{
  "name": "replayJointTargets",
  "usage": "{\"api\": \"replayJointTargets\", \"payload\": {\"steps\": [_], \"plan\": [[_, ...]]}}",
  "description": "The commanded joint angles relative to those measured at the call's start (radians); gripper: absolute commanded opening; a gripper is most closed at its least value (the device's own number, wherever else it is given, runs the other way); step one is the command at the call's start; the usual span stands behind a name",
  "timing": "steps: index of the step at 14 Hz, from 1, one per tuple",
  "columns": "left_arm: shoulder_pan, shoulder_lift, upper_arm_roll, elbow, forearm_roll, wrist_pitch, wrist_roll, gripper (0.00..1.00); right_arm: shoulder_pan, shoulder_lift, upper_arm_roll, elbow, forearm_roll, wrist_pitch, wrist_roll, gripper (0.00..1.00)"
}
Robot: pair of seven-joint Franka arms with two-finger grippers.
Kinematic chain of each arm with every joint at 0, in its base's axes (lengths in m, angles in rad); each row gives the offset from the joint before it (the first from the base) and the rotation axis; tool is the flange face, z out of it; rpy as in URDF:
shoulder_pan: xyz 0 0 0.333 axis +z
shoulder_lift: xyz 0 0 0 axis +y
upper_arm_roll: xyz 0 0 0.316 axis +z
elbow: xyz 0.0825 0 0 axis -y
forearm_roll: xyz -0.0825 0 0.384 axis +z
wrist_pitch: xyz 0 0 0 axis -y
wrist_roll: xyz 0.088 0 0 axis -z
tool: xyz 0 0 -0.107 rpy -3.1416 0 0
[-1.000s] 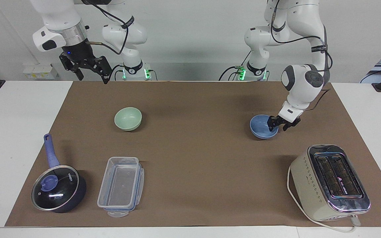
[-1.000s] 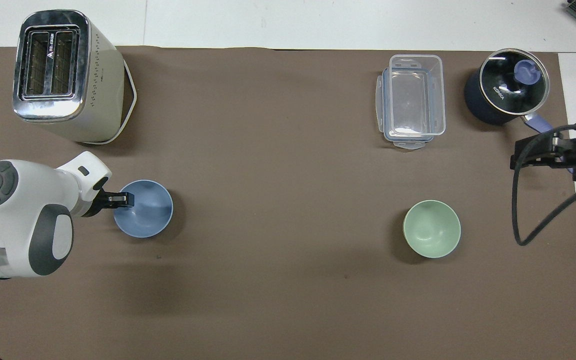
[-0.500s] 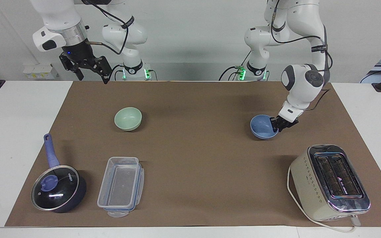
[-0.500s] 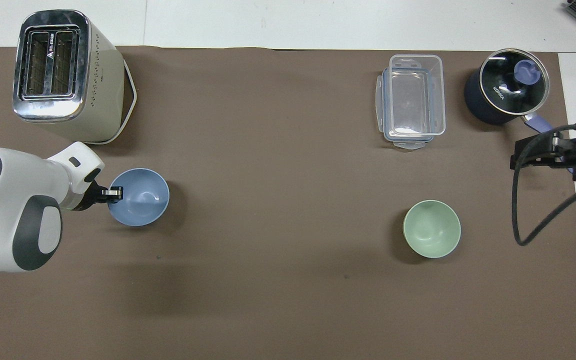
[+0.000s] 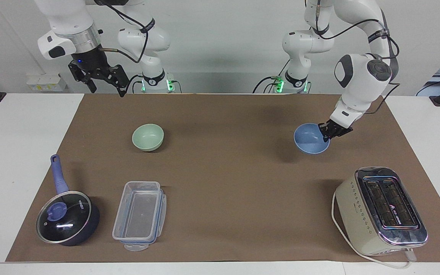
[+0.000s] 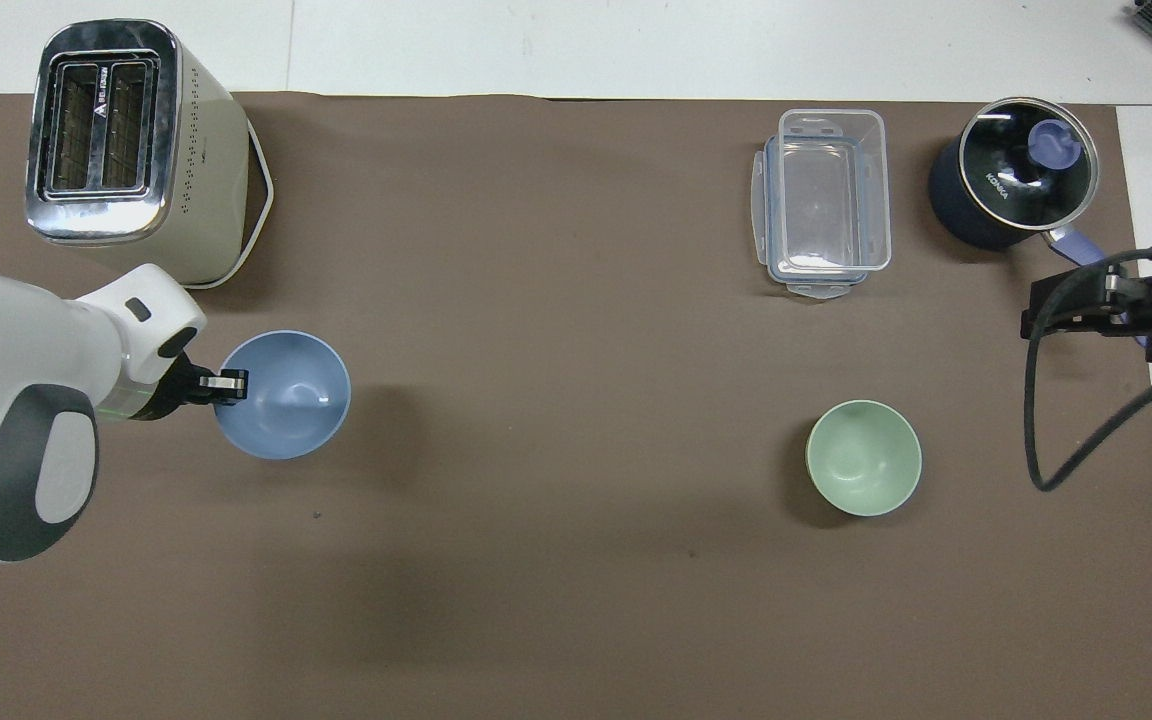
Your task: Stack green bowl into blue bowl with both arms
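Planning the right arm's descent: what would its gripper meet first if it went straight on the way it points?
Probably the brown mat on the table: the right gripper points down well inside its edge, clear of the green bowl. Depth is uncertain.

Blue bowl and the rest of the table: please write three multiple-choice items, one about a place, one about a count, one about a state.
1. Where is the green bowl?
A. in the blue bowl
B. on the brown mat, toward the right arm's end
C. on the toaster

2. How many bowls are there?
A. one
B. two
C. three

3. The blue bowl is
A. lifted by the left gripper
B. upside down
C. under a lid

Key: 1 B, it stands alone on the mat; 2 B, one green, one blue; 3 A, its shadow lies apart on the mat.
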Motion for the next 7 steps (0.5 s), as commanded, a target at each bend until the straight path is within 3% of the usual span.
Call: {"api": "replayJointTargets", "payload": {"steps": [1, 5, 7], "plan": [[-0.099, -0.007, 0.009, -0.003, -0.034, -0.005, -0.083, 0.00, -0.012, 0.009, 0.001, 0.020, 0.022, -0.016, -0.005, 1.00], [-0.226, -0.015, 0.009, -0.029, -0.076, 0.049, -0.189, 0.00, -0.012, 0.009, 0.001, 0.019, 0.022, -0.016, -0.005, 1.00], [-0.311, -0.004, 0.010, -0.077, -0.106, 0.138, -0.201, 0.00, -0.012, 0.001, 0.001, 0.009, 0.022, -0.016, -0.007, 1.00]]}}
